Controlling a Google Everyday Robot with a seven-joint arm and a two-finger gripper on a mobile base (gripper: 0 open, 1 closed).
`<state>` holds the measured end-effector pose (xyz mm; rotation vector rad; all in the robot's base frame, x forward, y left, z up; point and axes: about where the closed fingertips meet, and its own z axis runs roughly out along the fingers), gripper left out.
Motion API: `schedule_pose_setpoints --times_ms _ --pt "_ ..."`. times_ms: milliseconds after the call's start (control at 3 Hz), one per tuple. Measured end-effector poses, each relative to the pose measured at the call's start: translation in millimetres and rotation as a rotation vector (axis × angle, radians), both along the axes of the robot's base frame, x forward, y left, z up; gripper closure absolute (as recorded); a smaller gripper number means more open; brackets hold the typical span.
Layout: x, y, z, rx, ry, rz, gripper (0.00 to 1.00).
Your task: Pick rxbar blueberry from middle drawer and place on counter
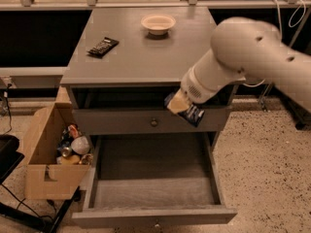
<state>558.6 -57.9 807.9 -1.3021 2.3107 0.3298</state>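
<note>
My gripper [179,104] is shut on the rxbar blueberry [191,112], a dark navy bar with pale markings. It hangs in the air in front of the cabinet, level with the closed drawer front just below the counter [146,52], above the right part of the open middle drawer [154,178]. The drawer's grey floor is bare. My white arm reaches in from the upper right and covers the counter's right front corner.
A black bar with white print [102,46] lies at the counter's left. A pale bowl [158,23] sits at the counter's back. A cardboard box [51,154] with several items stands left of the drawer. A cable hangs at the upper right.
</note>
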Motion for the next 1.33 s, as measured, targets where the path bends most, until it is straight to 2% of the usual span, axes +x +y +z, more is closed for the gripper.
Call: schedule_pose_setpoints --times_ms 333,667,1000,1333 --pt "47 -12 51 0.007 -0.062 -0.063 1.00" --pt "101 -14 82 -0.003 -0.110 -0.096 1.00" --pt "151 -3 92 0.006 -0.156 -0.080 1.00" --pt "202 17 76 0.035 -0.173 -0.073 1.00"
